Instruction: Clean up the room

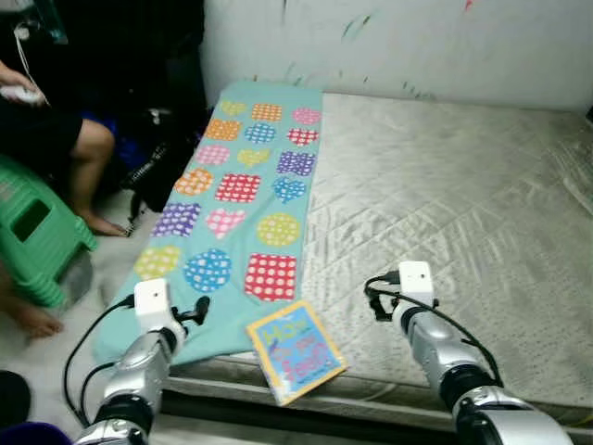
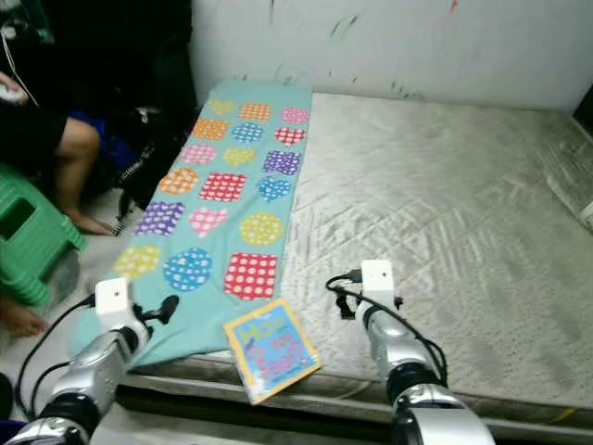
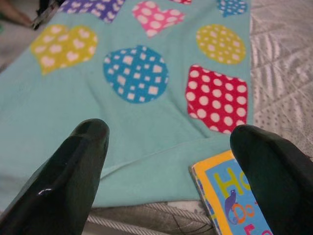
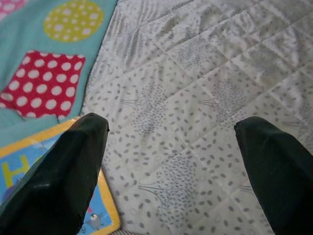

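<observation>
A children's book (image 1: 296,350) with a yellow border and blue cover lies at the front edge of the grey quilted mattress (image 1: 445,185). Its corner overlaps a teal blanket (image 1: 250,185) printed with dotted hearts, circles and squares, which runs down the mattress's left side. My left gripper (image 3: 171,132) is open, well above the blanket's front end, with the book (image 3: 230,196) by one finger. My right gripper (image 4: 171,123) is open over bare mattress just right of the book (image 4: 49,196). Neither gripper holds anything.
A person sits at the far left with bare legs (image 1: 88,158) on the floor, beside a green plastic stool (image 1: 37,232). A black bag (image 1: 157,167) leans against the mattress's left side. A marked white wall (image 1: 398,37) stands behind the bed.
</observation>
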Available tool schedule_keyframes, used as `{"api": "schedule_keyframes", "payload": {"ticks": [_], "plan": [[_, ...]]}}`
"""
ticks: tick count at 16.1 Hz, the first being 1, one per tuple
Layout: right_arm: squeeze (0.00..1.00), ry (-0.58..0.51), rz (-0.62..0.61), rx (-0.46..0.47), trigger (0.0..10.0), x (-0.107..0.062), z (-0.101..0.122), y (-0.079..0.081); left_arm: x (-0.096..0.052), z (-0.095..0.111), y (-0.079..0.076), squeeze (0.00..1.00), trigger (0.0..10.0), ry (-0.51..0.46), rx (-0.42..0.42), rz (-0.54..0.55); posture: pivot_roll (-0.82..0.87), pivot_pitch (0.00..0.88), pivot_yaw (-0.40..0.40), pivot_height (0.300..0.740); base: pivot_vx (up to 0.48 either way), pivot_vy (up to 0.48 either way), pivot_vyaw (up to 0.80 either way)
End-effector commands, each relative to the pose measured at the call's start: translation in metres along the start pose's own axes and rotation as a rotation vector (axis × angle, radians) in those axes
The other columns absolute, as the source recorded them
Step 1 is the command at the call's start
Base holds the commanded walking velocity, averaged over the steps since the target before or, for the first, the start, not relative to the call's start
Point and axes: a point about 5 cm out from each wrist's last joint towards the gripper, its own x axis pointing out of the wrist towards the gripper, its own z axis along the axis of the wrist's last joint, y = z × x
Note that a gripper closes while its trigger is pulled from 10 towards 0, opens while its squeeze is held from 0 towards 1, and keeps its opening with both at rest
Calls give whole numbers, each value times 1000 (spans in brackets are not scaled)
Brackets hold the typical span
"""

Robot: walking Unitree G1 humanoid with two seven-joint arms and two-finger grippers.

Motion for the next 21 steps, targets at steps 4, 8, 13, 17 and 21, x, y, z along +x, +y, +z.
{"api": "schedule_keyframes", "payload": {"ticks": [4,8,13,17,21], "plan": [[0,-73,-56,-13,10000,-4,2,-8,7,4,-14,0,10000,50,89,-74,-179,0,105,740,0,0,0],[0,-11,-54,-97,10000,-6,-14,-9,8,4,-16,0,10000,62,118,-89,-229,0,37,740,0,0,0],[0,19,-14,-137,10000,-8,-29,5,4,8,1,0,10000,10,0,-6,-173,0,62,740,0,0,0],[0,-16,13,-140,10000,-9,-27,13,4,10,-17,0,10000,-20,131,-96,-159,0,90,740,0,0,0],[0,-97,-87,95,10000,-3,2,-4,6,27,-5,0,10000,-54,134,-48,-129,0,102,740,0,0,0]]}}
